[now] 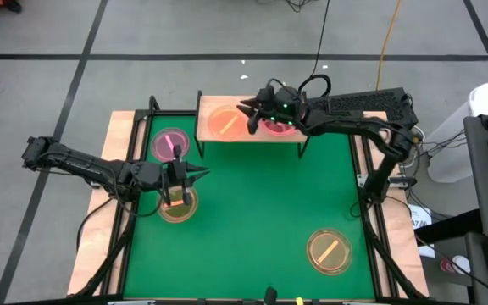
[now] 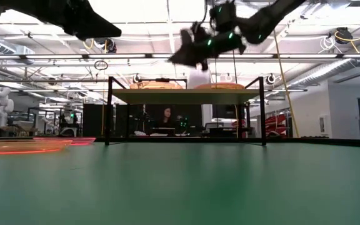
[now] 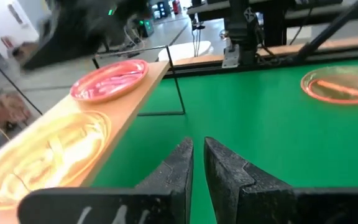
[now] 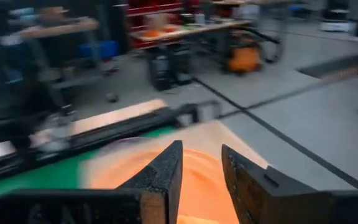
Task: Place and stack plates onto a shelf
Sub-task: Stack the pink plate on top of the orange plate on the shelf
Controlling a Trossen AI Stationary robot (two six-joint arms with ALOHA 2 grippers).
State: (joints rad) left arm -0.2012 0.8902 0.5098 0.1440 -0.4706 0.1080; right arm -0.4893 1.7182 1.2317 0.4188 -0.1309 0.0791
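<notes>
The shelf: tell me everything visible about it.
The shelf is a small light-wood rectangular board on thin black legs, standing level at the green mat's far edge. Two plate stacks rest on it: an amber-orange stack at its left and a pink stack at its right. The right claw hovers above the amber stack, jaws apart, touching nothing visibly.

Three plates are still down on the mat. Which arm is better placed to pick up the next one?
Probably the left: its end effector hangs right beside the amber plate and pink plate, while the right end effector is over the shelf.
</notes>
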